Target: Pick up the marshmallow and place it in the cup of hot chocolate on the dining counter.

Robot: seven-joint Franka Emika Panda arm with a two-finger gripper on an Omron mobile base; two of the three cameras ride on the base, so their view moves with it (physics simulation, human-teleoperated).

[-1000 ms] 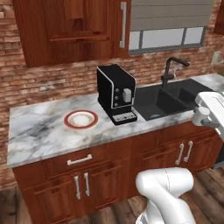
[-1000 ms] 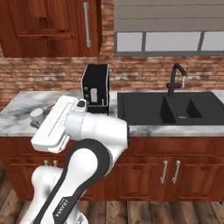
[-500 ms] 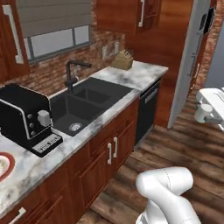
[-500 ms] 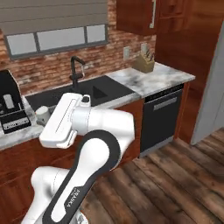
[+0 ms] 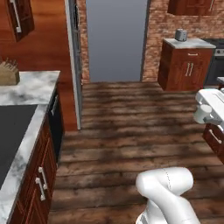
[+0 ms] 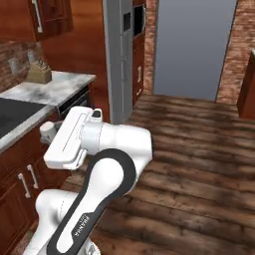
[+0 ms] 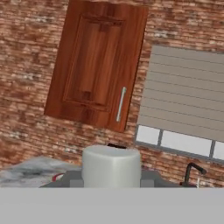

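Observation:
The marshmallow is in my gripper; the cup of hot chocolate is out of view. My gripper's white hand (image 5: 209, 107) hangs at the right edge of the left base view, above the wood floor; in the right base view the same hand (image 6: 69, 137) sits folded close to the arm. Its fingers are closed on the marshmallow. A reddish-brown cabinet front (image 5: 215, 139) shows just below the hand; I cannot tell whether it belongs to the dining counter.
A dark wood floor (image 5: 131, 131) runs to a grey doorway (image 5: 116, 39) beside a tall grey fridge (image 6: 119, 60). A marble counter with a knife block (image 5: 8, 72) and a black sink lies left. The hand view faces a brick wall, a wood cabinet (image 7: 100, 65) and a window (image 7: 188, 100).
The whole picture has swung: the base has turned right, away from the coffee machine and sink, toward the open floor and doorway. The arm keeps its folded pose.

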